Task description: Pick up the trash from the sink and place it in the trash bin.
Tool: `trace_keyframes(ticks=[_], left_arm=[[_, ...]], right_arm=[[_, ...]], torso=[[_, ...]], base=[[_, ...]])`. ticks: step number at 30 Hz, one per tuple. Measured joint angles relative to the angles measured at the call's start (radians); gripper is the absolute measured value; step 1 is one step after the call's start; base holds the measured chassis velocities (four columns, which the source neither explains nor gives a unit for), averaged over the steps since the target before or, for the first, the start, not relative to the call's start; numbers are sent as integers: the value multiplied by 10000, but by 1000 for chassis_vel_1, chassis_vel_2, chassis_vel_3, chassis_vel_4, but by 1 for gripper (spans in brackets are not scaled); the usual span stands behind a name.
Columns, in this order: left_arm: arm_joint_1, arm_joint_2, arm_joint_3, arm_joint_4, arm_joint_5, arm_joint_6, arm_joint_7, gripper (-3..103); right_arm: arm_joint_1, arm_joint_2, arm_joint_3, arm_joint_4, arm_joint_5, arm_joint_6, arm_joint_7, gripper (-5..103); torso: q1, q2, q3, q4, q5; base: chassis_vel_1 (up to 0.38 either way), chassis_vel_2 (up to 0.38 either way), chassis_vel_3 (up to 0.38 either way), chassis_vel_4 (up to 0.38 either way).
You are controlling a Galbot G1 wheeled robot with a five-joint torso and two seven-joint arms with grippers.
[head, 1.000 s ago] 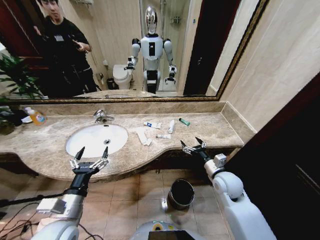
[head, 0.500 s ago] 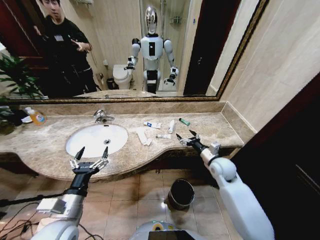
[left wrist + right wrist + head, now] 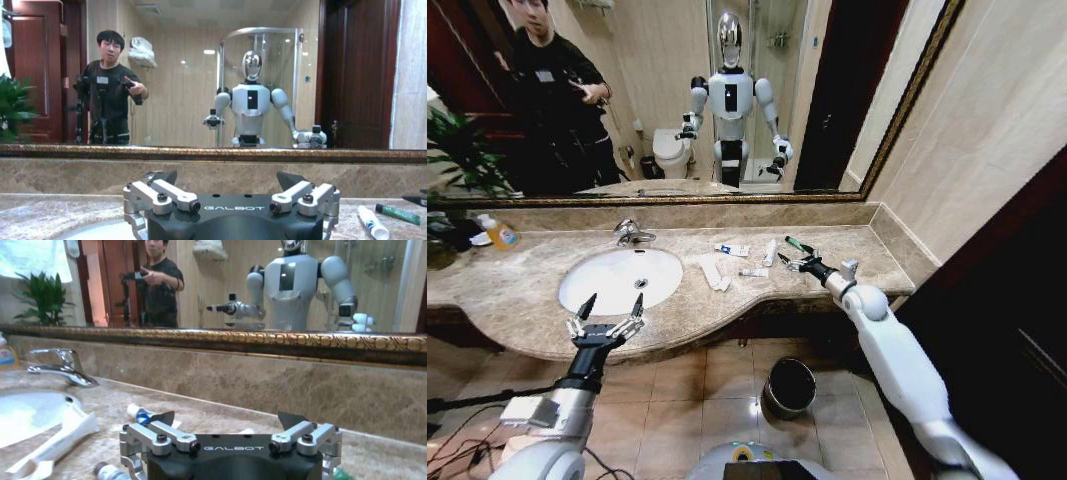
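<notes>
The trash lies on the marble counter right of the sink (image 3: 620, 279), not in the basin: a crumpled white paper strip (image 3: 714, 272), a sachet (image 3: 732, 249), a small tube (image 3: 753, 272), a white tube (image 3: 769, 252) and a green piece (image 3: 796, 243). My right gripper (image 3: 789, 256) hovers open just right of the white tube, nothing between its fingers. Its wrist view shows the open right gripper (image 3: 227, 419), the paper strip (image 3: 60, 437) and a tube (image 3: 139, 413). My left gripper (image 3: 607, 312) is open at the counter's front edge before the sink. The trash bin (image 3: 789, 387) stands on the floor below.
A chrome tap (image 3: 632, 234) rises behind the basin. A yellow-orange bottle (image 3: 499, 233) and a plant (image 3: 457, 160) are at the far left. A mirror runs along the back wall; a side wall closes the counter's right end.
My right arm has reached forward and left, from the counter's front edge to over the counter beside the tubes. The left arm has not moved.
</notes>
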Motion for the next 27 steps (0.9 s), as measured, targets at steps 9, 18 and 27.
trace_keyframes(ticks=[9,18,27], left_arm=[[0,0,0,0,0,0,0,100],[0,0,0,0,0,0,0,100],[0,1,0,0,0,-1,0,100]], right_arm=[[1270,-358,-952,-1031,367,-678,404,100],[2520,-74,-1491,-2776,90,-835,304,100],[3771,-16,-1802,-4454,-416,-490,-947,100]], torso=[[-1,0,0,-1,3],[0,0,0,-1,2],[-1,0,0,0,1]], base=[[0,0,0,0],[0,0,0,0],[0,0,0,0]])
